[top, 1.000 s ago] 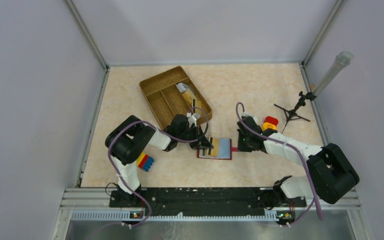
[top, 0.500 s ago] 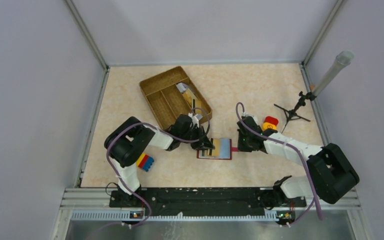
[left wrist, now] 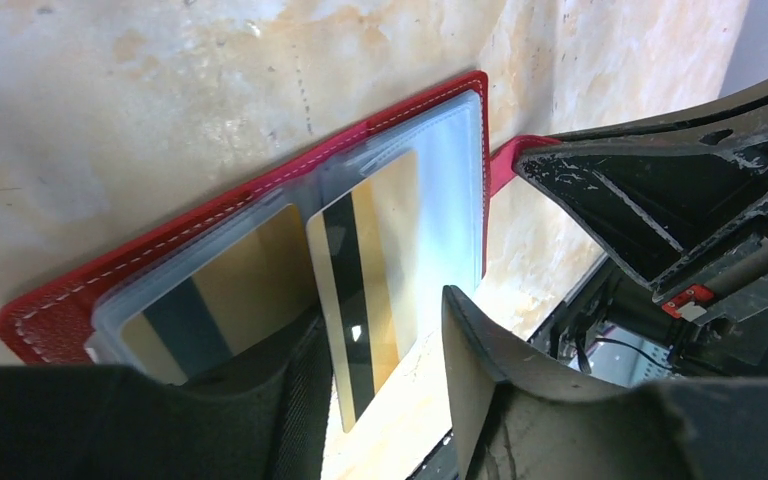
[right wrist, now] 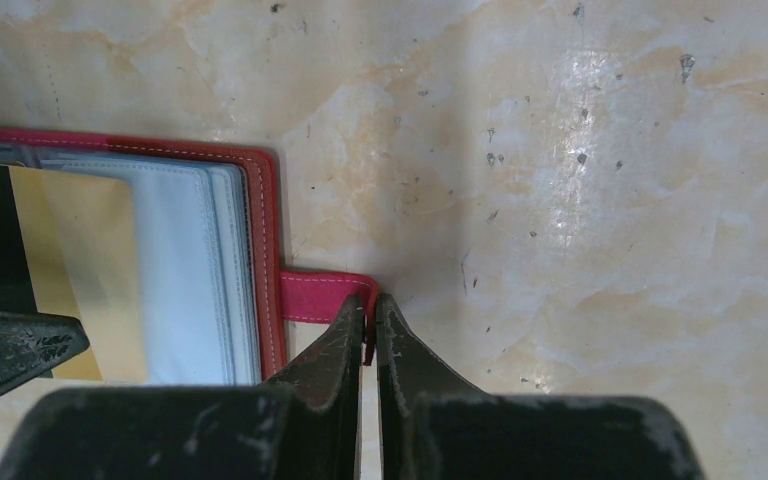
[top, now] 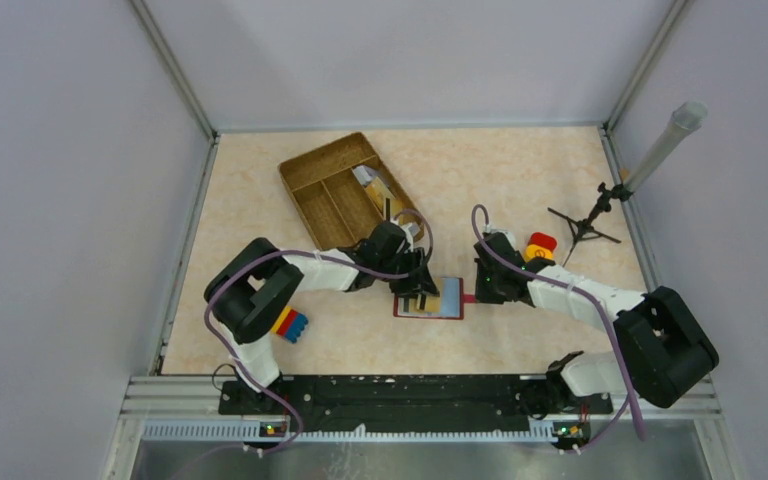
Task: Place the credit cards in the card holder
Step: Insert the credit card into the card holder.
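The red card holder [top: 430,299] lies open on the table, its clear sleeves up. In the left wrist view a gold credit card with a black stripe [left wrist: 365,285] sits partly in a sleeve of the card holder [left wrist: 260,190], its near end sticking out. Another gold card [left wrist: 210,300] lies fully inside. My left gripper [left wrist: 385,385] is open, its jaws on either side of the protruding card end. My right gripper [right wrist: 370,305] is shut on the holder's red tab [right wrist: 310,295]. More credit cards [top: 377,187] lie in the wooden tray.
The wooden tray [top: 325,200] with dividers stands behind the left arm. A yellow-red-blue toy block [top: 290,324] lies near the left arm's base. A red and yellow object [top: 540,245] and a small tripod stand [top: 585,228] are at the right.
My left gripper has opened and let go of the gold card, which now rests in the sleeve. The left arm is still over the holder. The right arm has not moved.
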Tool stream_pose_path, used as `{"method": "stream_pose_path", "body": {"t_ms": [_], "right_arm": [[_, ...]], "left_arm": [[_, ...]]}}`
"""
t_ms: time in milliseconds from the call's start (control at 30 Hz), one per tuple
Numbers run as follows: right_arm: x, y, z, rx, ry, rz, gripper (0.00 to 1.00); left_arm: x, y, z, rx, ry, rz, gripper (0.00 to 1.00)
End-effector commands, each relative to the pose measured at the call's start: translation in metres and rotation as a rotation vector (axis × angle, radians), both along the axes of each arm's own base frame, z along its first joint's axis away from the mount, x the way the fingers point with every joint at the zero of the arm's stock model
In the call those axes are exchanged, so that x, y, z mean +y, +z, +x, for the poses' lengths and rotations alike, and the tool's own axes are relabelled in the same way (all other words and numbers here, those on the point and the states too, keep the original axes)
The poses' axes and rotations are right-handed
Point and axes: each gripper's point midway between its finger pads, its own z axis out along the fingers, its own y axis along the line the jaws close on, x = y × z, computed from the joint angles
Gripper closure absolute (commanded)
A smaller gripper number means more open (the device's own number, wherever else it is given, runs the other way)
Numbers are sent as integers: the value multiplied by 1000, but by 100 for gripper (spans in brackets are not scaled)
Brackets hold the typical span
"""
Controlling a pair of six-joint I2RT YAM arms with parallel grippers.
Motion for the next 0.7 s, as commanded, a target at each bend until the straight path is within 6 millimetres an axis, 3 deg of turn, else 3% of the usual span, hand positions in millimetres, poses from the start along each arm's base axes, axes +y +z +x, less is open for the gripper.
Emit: {"method": "stream_pose_path", "body": {"t_ms": [0,433,667], "right_arm": [[-6,0,-3,1,-1,-20,100],[-9,1,-2,-11,-6,-32,100],[-14,4,-2,-23,-19,-45,100]], "left_arm": [[22,-21,-4,-15,17,202,52],[4,-22,-18,-12,-37,302,26],[12,-9,-10,-78,-1,335,16]]}}
